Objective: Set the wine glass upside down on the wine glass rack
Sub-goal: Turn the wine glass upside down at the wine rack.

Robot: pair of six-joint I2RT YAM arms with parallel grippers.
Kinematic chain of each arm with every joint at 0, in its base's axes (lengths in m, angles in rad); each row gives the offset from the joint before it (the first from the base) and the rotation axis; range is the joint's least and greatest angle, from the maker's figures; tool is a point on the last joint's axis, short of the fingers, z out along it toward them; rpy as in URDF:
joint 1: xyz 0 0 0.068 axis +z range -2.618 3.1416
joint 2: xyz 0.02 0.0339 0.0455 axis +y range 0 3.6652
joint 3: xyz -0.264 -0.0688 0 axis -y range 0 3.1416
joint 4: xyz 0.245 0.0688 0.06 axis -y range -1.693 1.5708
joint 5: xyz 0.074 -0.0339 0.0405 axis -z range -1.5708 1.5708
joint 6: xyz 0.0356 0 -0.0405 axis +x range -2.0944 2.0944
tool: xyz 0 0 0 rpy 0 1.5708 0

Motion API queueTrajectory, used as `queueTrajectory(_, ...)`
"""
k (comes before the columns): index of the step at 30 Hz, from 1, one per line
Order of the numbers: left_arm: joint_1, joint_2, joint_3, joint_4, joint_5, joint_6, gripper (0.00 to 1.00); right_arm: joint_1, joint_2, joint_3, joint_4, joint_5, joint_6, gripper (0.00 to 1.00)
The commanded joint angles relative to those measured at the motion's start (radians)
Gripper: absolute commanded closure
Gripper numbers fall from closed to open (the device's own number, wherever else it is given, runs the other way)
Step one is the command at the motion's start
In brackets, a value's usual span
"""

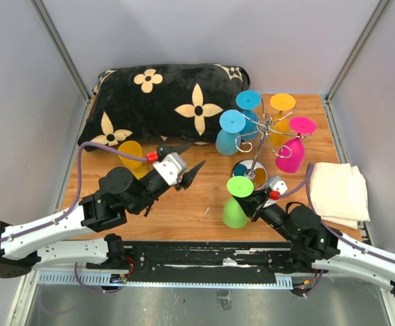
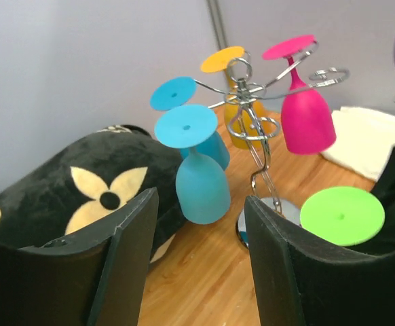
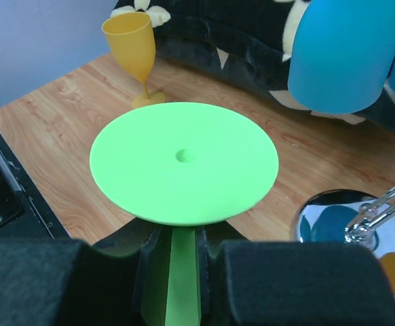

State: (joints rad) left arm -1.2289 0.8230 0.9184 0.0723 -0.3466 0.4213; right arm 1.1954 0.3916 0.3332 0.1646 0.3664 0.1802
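The wrist view catches the right fingers (image 3: 286, 278) clamped on the stem of the inverted green wine glass (image 3: 184, 163), overhead puts it just beside the wine glass rack (image 1: 265, 136), left fingers (image 2: 126, 265) apart, empty.

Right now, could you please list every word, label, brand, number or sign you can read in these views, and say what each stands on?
None: no readable text shows in any view.
The black pillow carries only cream flower shapes, no letters.
The green wine glass, the wine glass rack and the folded cloth bear no marks.
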Motion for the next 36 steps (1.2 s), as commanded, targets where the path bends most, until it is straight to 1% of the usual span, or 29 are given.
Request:
queueTrajectory(1, -0.008, 0.083, 0.127, -0.026, -0.155, -0.183, 0.41, 0.001, -0.138, -0.03, -0.077, -0.028, -0.131, 0.99)
queueTrajectory(5, 0.003, 0.163, 0.246, -0.103, -0.138, -0.241, 0.37, 0.001, -0.32, -0.069, -0.083, -0.06, -0.212, 0.99)
queueTrajectory(7, 0.058, 0.228, 0.334, -0.191, -0.06, -0.326, 0.36, 0.001, -0.383, -0.075, -0.09, -0.057, -0.273, 0.99)
queueTrajectory(9, 0.137, 0.298, 0.422, -0.28, 0.045, -0.419, 0.37, 0.001, -0.389, -0.059, -0.1, -0.044, -0.337, 0.99)
queueTrajectory(12, 0.187, 0.375, 0.487, -0.318, 0.136, -0.471, 0.37, 0.001, -0.34, 0.002, -0.15, -0.03, -0.417, 0.99)
queueTrajectory(15, 0.191, 0.426, 0.518, -0.319, 0.192, -0.49, 0.38, 0.001, -0.281, 0.041, -0.164, -0.037, -0.494, 0.99)
queueTrajectory(18, 0.193, 0.465, 0.532, -0.318, 0.221, -0.502, 0.39, -0.008, -0.173, 0.065, -0.146, -0.044, -0.523, 0.99)
queueTrajectory(19, 0.194, 0.472, 0.533, -0.316, 0.224, -0.504, 0.39, -0.013, -0.131, 0.077, -0.146, -0.059, -0.525, 0.99)
queueTrajectory(22, 0.193, 0.485, 0.528, -0.31, 0.228, -0.504, 0.39, -0.056, -0.045, 0.102, -0.128, -0.189, -0.519, 0.99)
queueTrajectory(24, 0.195, 0.491, 0.532, -0.311, 0.228, -0.503, 0.39, -0.125, -0.03, 0.109, -0.109, -0.312, -0.492, 0.99)
queueTrajectory(25, 0.195, 0.493, 0.534, -0.313, 0.23, -0.502, 0.39, -0.181, -0.029, 0.111, -0.103, -0.385, -0.471, 0.99)
queueTrajectory(27, 0.195, 0.493, 0.537, -0.313, 0.231, -0.502, 0.39, -0.318, -0.032, 0.111, -0.084, -0.56, -0.404, 0.99)
queueTrajectory(28, 0.195, 0.493, 0.537, -0.313, 0.231, -0.501, 0.39, -0.424, -0.032, 0.109, -0.072, -0.658, -0.367, 0.99)
queueTrajectory(29, 0.195, 0.493, 0.538, -0.313, 0.229, -0.5, 0.39, -0.505, -0.032, 0.102, -0.05, -0.745, -0.323, 0.99)
queueTrajectory(31, 0.196, 0.492, 0.535, -0.313, 0.226, -0.5, 0.39, -0.652, -0.032, 0.076, 0.021, -0.915, -0.224, 0.99)
queueTrajectory(33, 0.197, 0.488, 0.531, -0.311, 0.225, -0.503, 0.39, -0.78, -0.028, 0.036, 0.125, -1.044, -0.113, 0.99)
queueTrajectory(36, 0.197, 0.48, 0.527, -0.31, 0.223, -0.504, 0.39, -0.917, -0.033, -0.024, 0.272, -1.173, 0.058, 0.99)
